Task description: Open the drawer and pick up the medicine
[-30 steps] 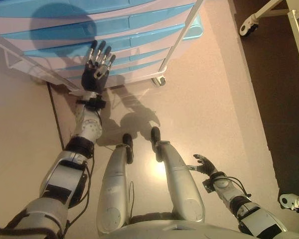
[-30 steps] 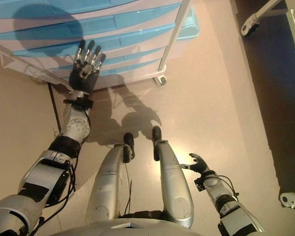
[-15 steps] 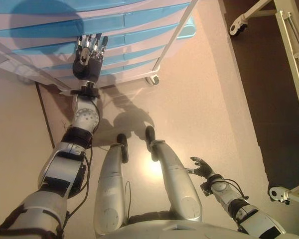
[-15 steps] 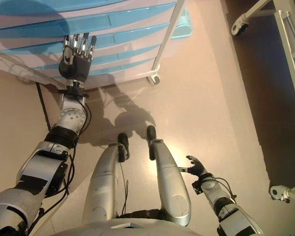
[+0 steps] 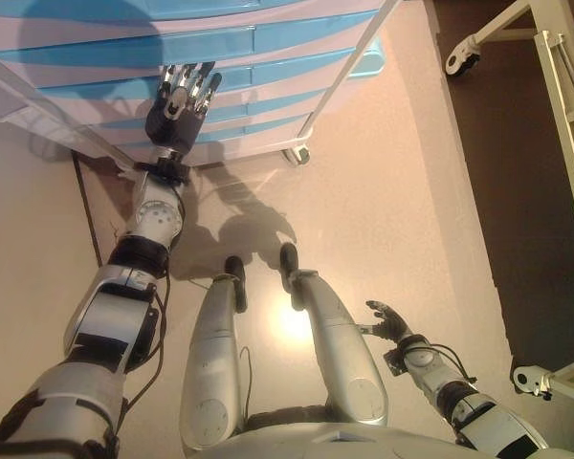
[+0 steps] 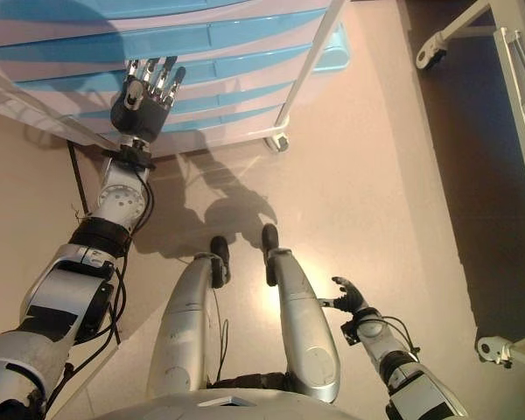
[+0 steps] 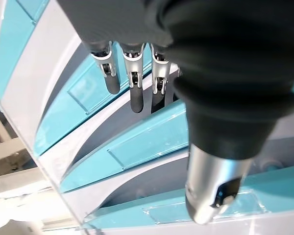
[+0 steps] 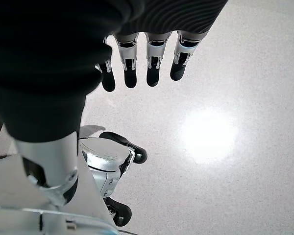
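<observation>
A white drawer unit with several light-blue drawer fronts stands on wheels at the top of the eye views. All drawers I can see are closed. My left hand is raised in front of the lower drawers, fingers straight and spread, close to a blue drawer front without gripping it. My right hand hangs low beside my right side, fingers relaxed over the bare floor and holding nothing. No medicine is in view.
A white slanted frame bar crosses the unit's right side, ending near a caster. A white wire shelf juts out at the left. A wheeled metal frame stands at the right, another caster lower right.
My left hand has shifted slightly at about the same height near the blue fronts and now tilts slightly right. The head camera has shifted. The right hand has stayed put.
</observation>
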